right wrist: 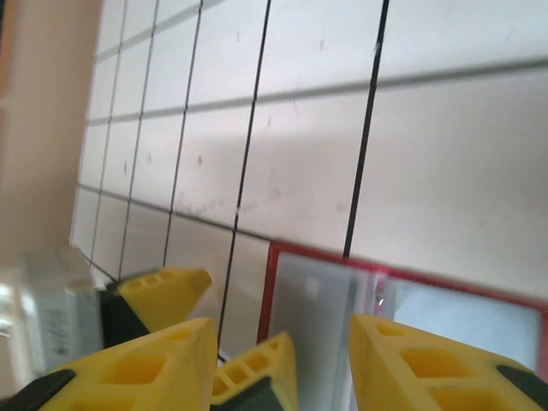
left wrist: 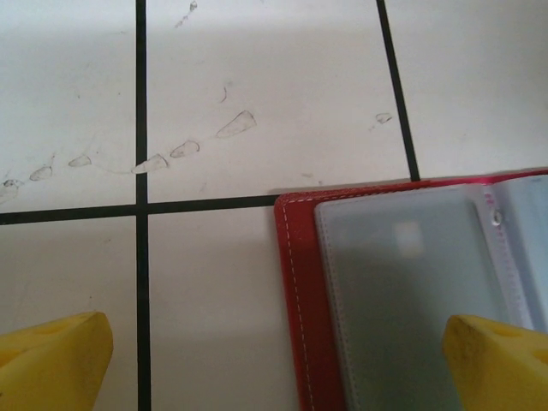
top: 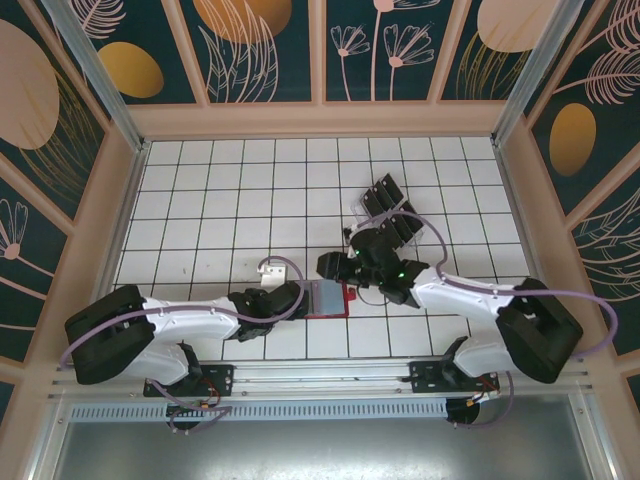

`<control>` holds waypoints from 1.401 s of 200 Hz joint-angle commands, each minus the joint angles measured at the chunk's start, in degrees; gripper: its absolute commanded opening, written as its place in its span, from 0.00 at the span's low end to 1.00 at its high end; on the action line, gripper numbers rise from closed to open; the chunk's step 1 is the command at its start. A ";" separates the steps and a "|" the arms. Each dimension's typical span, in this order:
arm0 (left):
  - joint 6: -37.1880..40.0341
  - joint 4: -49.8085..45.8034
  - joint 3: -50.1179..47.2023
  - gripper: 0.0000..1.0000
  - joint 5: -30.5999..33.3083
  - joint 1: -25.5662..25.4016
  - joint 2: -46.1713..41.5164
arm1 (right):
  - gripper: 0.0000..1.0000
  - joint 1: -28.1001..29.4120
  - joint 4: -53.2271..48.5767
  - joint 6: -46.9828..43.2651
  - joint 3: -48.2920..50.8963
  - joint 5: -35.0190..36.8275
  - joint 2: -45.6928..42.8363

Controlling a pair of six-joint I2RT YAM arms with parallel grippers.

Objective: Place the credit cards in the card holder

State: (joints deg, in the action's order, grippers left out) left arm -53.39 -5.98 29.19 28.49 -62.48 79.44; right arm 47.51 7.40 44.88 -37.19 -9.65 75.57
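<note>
The red card holder [top: 330, 299] lies open on the tiled table, its grey-blue pockets [left wrist: 402, 282] facing up. My left gripper [top: 306, 298] is open and straddles the holder's left edge [left wrist: 295, 291]. One yellow fingertip [left wrist: 492, 360] rests over the pocket and the other [left wrist: 51, 360] over bare tile. My right gripper [top: 336, 267] hovers just behind the holder [right wrist: 312, 300], open with nothing between its fingertips [right wrist: 428, 364]. The left gripper's fingers [right wrist: 257, 372] show below it. Several black credit cards [top: 386, 200] stand in a clear slotted tray behind the right arm.
The clear tray [top: 415, 228] sits right of centre behind the right wrist. White tiles with black grid lines [left wrist: 141, 205] cover the table. Wooden walls [top: 320, 118] border it at the back and sides. Open tile lies to the left and far side.
</note>
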 commanded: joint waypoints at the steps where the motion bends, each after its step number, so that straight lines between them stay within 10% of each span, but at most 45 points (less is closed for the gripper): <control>1: 0.04 0.30 -0.37 0.98 -0.09 0.31 0.85 | 0.45 -3.41 -7.98 -4.25 -1.78 4.26 -3.59; 120: -0.35 -3.26 0.12 0.99 2.51 0.32 -1.90 | 0.44 -17.81 -26.58 -24.99 -14.21 20.86 -0.03; 280: -0.86 -6.45 1.05 0.98 4.83 0.34 -8.62 | 0.42 -19.55 -27.35 -32.23 -18.68 26.01 14.59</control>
State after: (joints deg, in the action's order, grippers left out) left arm -54.06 -10.98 30.81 32.08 -62.46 71.50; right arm 28.16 -19.53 13.74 -54.72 15.46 88.99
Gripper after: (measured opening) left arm 0.985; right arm 0.425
